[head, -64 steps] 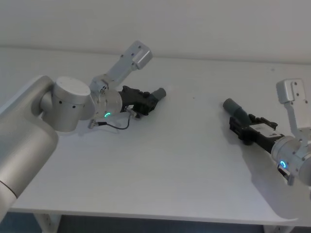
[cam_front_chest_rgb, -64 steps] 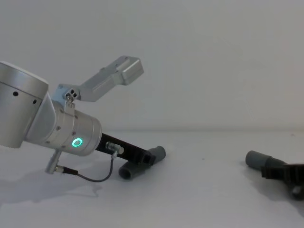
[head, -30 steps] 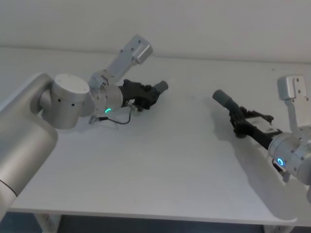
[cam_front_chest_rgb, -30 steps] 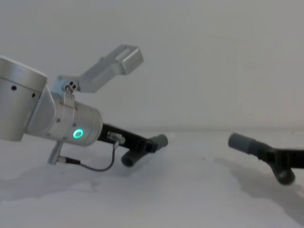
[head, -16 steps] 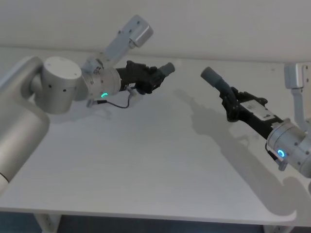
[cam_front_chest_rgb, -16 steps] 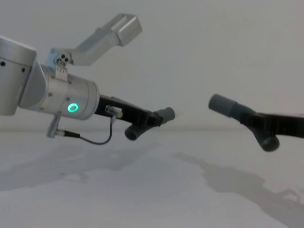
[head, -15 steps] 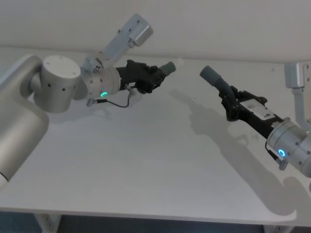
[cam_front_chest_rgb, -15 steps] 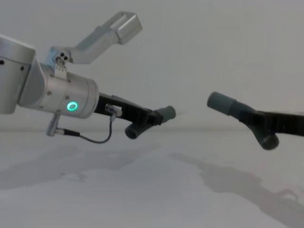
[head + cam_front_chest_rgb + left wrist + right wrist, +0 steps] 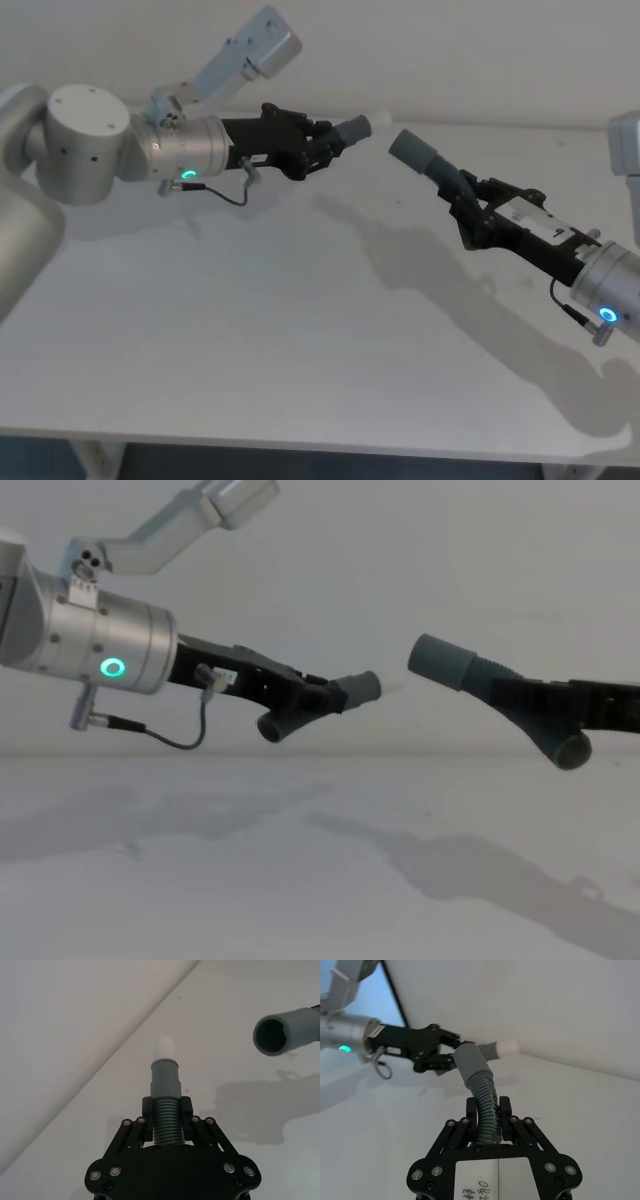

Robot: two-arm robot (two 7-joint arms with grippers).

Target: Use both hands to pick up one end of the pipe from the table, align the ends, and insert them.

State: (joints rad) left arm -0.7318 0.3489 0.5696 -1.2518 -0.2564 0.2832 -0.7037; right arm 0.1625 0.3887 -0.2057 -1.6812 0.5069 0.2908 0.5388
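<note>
The left gripper (image 9: pixel 305 140) is clamped narrowly on the ribbed middle of the left hose piece (image 9: pixel 165 1127), one finger on each side of the ribs. The piece sticks out past the fingertips toward about 3 o'clock in the head view, ending in the left cuff (image 9: pixel 354 128), which carries a short white spigot (image 9: pixel 163 1049) at its tip. The piece's other end hangs curved below the fingers in the chest view. The right gripper (image 9: pixel 470 208), wearing a small white label, is likewise closed tight on the ribs of the right hose piece (image 9: pixel 487 1097). That piece reaches from the fingers toward about 10 o'clock in the head view, up to the right cuff (image 9: pixel 412 152), whose open mouth faces the left arm. The right cuff sits at about 3 o'clock from the spigot, near it but apart, with a clear gap between the two ends, and they are not in line. Both pieces are held in the air above the white table (image 9: pixel 250 330), which carries their shadows.
</note>
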